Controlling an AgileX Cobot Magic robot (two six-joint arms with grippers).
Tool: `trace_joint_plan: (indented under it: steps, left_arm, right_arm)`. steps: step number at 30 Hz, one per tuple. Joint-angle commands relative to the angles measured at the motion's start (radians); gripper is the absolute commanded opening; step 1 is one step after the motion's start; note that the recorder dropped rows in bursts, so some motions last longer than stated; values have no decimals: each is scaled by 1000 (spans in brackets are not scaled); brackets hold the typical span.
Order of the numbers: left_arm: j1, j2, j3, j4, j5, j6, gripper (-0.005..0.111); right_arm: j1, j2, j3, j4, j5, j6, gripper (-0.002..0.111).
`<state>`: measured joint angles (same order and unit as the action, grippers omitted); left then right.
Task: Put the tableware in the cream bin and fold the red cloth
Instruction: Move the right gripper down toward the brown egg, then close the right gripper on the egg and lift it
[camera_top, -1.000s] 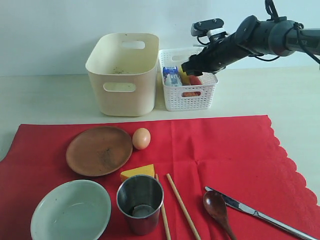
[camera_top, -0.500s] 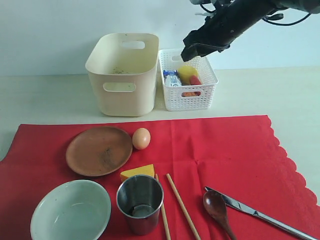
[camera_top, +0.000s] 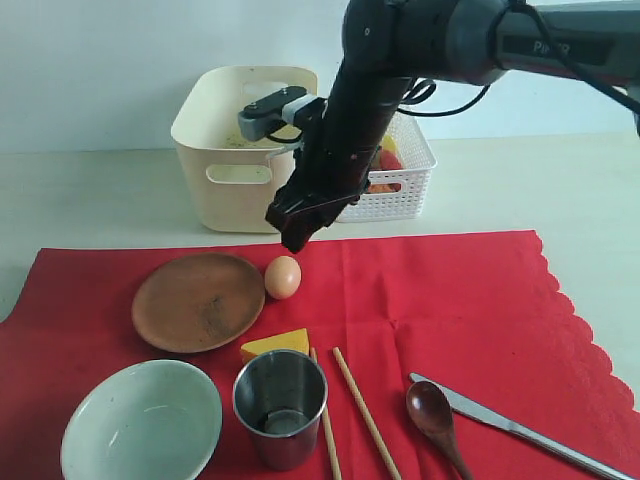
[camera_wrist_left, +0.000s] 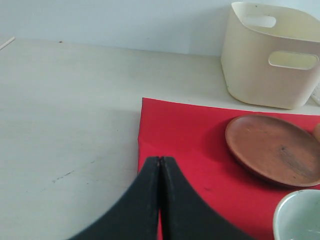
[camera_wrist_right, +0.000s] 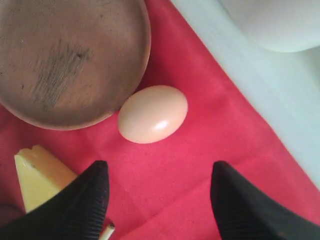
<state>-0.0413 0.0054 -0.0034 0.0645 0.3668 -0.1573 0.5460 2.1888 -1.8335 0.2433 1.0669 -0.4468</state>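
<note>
The red cloth (camera_top: 440, 300) lies flat with the tableware on it: wooden plate (camera_top: 198, 300), pale bowl (camera_top: 140, 420), steel cup (camera_top: 280, 405), chopsticks (camera_top: 365, 415), dark spoon (camera_top: 435, 415) and knife (camera_top: 520, 430). The cream bin (camera_top: 248, 150) stands behind the cloth. My right gripper (camera_top: 298, 232) hangs open just above the egg (camera_top: 283, 277); in the right wrist view the egg (camera_wrist_right: 152, 114) lies ahead of the empty open gripper (camera_wrist_right: 160, 170), beside the plate (camera_wrist_right: 70, 55). My left gripper (camera_wrist_left: 159, 159) is shut and empty over the cloth's corner (camera_wrist_left: 190, 145).
A white lattice basket (camera_top: 385, 195) holding food items stands right of the cream bin, partly behind my right arm. A yellow cheese wedge (camera_top: 275, 344) lies between the plate and the cup. Bare pale table (camera_top: 560, 190) surrounds the cloth.
My right arm has swung from above the white basket down and to the left, and now hangs over the egg. Its jaws stayed open. Nothing on the cloth moved.
</note>
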Motion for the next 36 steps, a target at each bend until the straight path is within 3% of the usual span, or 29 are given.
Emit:
trace_joint_plan:
  steps: [1, 14, 28, 30, 36]
  left_arm:
    - [2, -5, 3, 1, -11, 0, 0]
    - [2, -5, 3, 1, -11, 0, 0]
    - [2, -5, 3, 1, -11, 0, 0]
    - [2, -5, 3, 1, -11, 0, 0]
    - [2, -5, 3, 1, -11, 0, 0]
  right_arm:
    - [36, -1, 11, -24, -50, 151, 58]
    - [59, 103, 11, -52, -127, 397, 58]
    - [59, 172, 11, 12, -187, 422, 57]
    - [59, 174, 11, -1, -197, 426, 50]
    - [59, 164, 11, -64, -180, 426, 0]
